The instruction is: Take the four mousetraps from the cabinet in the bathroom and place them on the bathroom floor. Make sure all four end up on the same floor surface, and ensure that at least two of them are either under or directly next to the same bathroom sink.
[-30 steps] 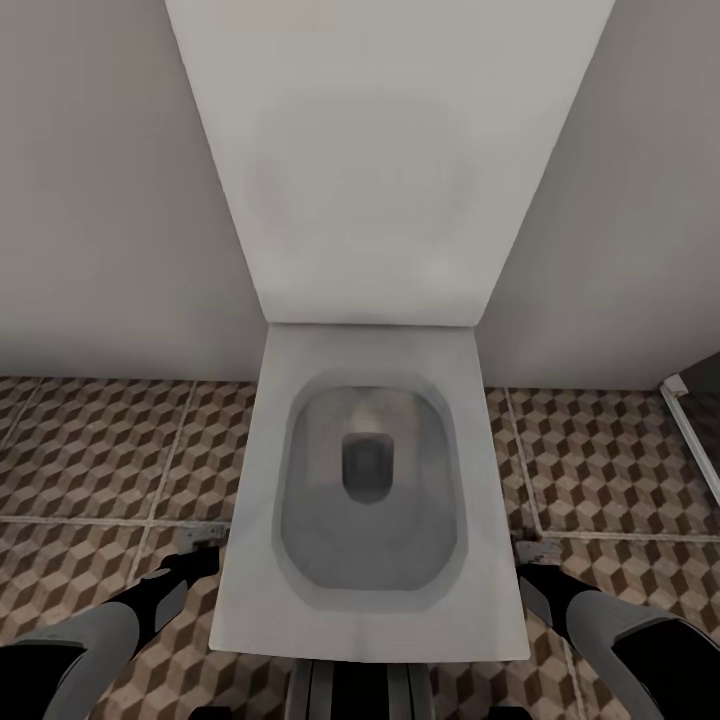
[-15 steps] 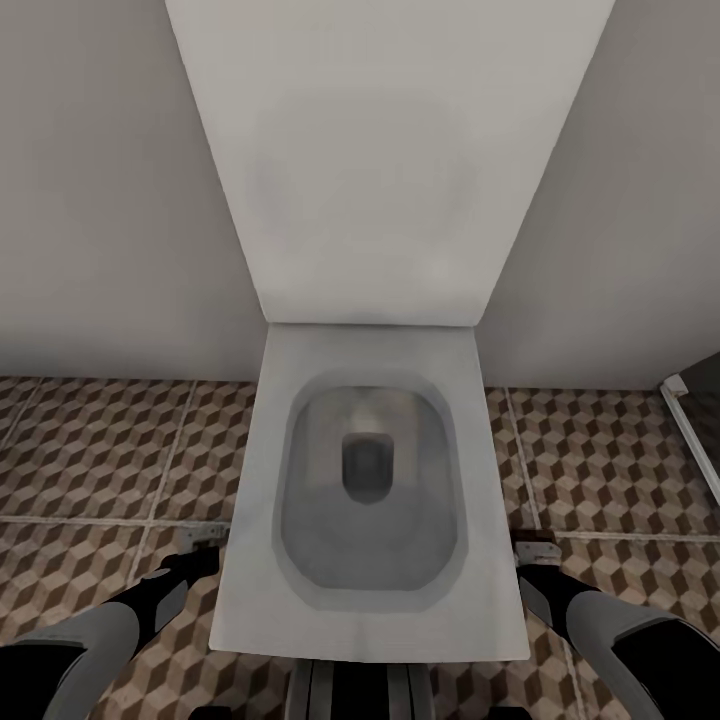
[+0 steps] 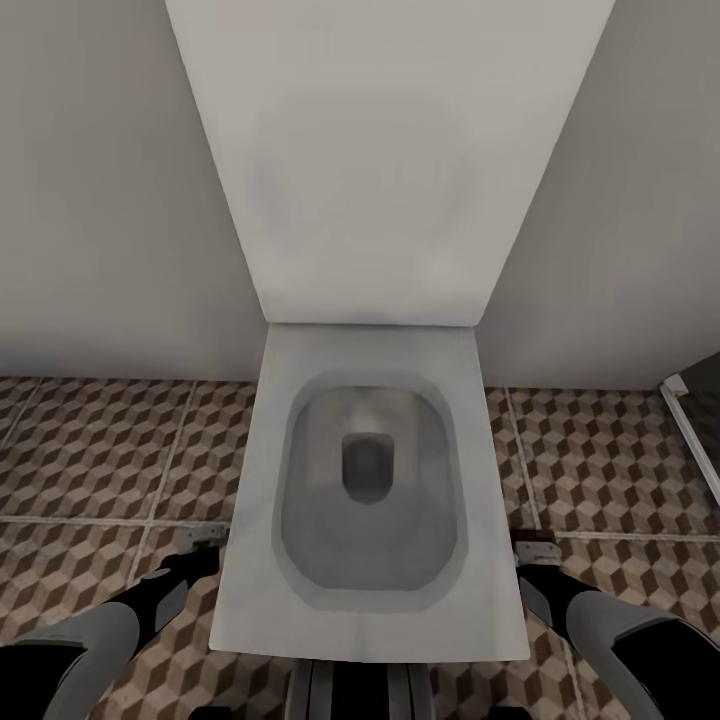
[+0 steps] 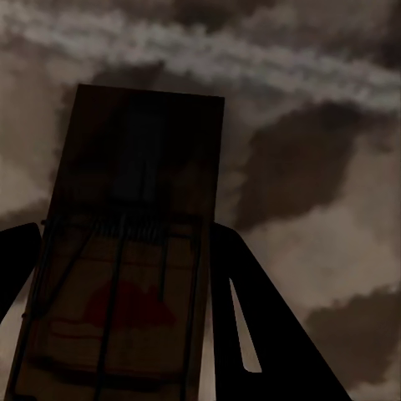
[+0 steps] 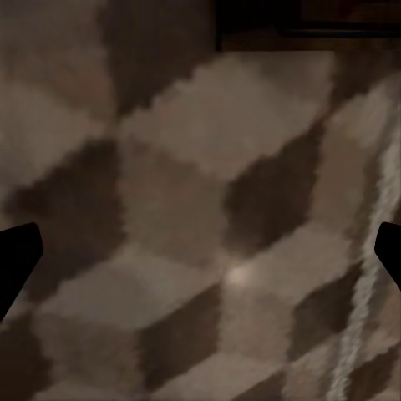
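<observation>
Floor point(image 3: 90, 450): cube tiles around toilet point(image 3: 368, 500)
Left tool point(image 4: 125, 334): my fingers grip a mousetrap point(image 4: 134, 242)
Right tool point(image 5: 200, 251): spread wide, empty

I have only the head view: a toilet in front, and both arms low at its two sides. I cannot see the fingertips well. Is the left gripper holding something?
Observer: Yes. In the left wrist view a mousetrap sits between the fingers of the left gripper; they lie against both its long sides, so it seems gripped.
Operator: What is beyond it?
Observer: The bathroom floor, cube-pattern tile, with a pale grout line past the trap's far end.
Operator: And the right gripper?
Observer: The right gripper is wide open with nothing between its fingers, facing the same tile.
</observation>
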You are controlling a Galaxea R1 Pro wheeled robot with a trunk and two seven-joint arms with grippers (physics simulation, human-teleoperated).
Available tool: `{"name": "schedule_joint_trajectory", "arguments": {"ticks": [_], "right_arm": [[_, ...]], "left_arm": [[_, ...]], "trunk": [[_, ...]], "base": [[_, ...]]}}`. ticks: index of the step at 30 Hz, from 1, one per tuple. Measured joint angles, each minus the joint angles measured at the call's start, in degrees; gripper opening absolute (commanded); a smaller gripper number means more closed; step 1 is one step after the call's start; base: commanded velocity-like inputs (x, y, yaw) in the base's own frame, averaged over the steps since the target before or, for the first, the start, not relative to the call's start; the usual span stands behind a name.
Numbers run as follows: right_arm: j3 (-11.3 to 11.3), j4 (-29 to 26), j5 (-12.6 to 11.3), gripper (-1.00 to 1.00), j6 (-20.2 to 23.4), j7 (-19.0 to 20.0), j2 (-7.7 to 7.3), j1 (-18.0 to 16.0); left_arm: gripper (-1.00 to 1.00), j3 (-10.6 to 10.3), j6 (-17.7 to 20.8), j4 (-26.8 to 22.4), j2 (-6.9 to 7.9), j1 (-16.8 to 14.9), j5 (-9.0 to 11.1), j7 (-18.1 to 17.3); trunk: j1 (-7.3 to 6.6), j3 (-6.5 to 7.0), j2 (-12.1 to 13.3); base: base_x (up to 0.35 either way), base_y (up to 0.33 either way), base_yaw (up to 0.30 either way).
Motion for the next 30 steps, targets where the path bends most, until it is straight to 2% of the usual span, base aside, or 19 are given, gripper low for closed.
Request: {"name": "schedule_joint_trajectory", "arguments": {"ticks": [30], "right_arm": [[0.0,0.0,-0.01,1.0,-0.69,-0.02,0.09,0.0]], "left_arm": [[-1.0,0.04,0.05,-0.01,0.0,0.0,0.0,-0.04]], "trunk": [[0.0,0.0,0.0]], "base": [[0.0,0.0,0.0]]}}
